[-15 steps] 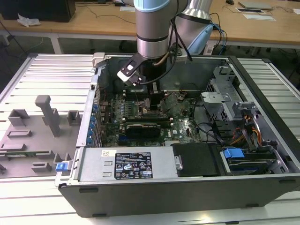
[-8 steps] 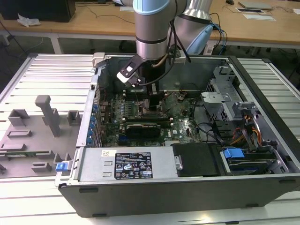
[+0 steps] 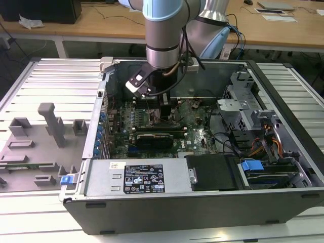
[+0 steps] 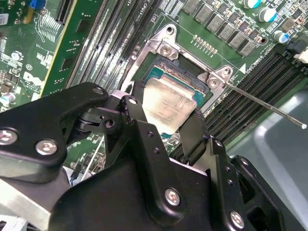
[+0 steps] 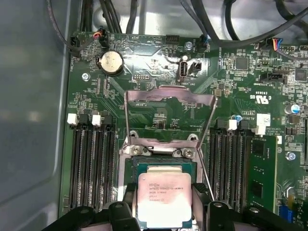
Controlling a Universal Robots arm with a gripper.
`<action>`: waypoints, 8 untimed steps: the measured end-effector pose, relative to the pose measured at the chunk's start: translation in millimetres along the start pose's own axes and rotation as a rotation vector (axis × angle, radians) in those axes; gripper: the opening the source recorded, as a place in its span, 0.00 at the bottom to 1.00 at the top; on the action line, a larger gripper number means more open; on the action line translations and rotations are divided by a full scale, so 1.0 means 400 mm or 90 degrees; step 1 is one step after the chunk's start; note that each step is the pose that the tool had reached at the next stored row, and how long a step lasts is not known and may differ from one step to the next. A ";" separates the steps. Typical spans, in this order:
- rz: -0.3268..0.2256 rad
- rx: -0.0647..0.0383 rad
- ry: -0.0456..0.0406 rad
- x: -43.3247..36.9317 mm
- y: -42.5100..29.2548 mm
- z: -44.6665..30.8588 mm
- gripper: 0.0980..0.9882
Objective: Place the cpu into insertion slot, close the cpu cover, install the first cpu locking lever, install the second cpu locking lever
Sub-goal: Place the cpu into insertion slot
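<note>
In both wrist views the cpu [image 4: 168, 100] [image 5: 163, 195], a square chip with a dull silver top, sits between my gripper's [image 4: 166, 122] [image 5: 164, 204] black fingers [image 4: 136, 113] [image 5: 199, 192], which are shut on its two opposite edges. It hovers just over the insertion slot [image 4: 185, 72] [image 5: 166, 164], offset from it so part of the dark socket shows beyond the chip. The cpu cover [image 5: 168, 98], a silver frame with a large window, stands swung up behind the socket. A thin locking lever [image 4: 267, 105] sticks out, raised, beside the socket. In the exterior view the gripper [image 3: 163, 109] reaches down into the open computer case.
Long black memory slots [image 5: 91, 159] [image 5: 226, 163] flank the socket on both sides. A black expansion card [image 3: 159, 137] lies in front of the gripper, cables and a drive cage [image 3: 253, 116] are at the exterior view's right, and a grey fixture tray [image 3: 40, 147] lies at its left.
</note>
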State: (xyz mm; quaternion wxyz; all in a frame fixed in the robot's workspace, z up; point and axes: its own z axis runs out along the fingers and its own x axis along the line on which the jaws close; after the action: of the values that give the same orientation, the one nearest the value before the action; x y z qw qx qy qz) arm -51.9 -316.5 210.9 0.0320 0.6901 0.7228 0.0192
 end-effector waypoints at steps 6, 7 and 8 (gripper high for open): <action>0.015 0.000 0.0019 0.000 -0.001 0.008 0.50; 0.015 0.000 0.0021 0.000 -0.001 0.010 0.50; 0.015 0.000 0.0027 0.000 -0.001 0.011 0.50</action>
State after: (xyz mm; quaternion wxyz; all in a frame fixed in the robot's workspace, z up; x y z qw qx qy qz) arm -51.9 -316.5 206.4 0.0302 0.6984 0.7148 0.0209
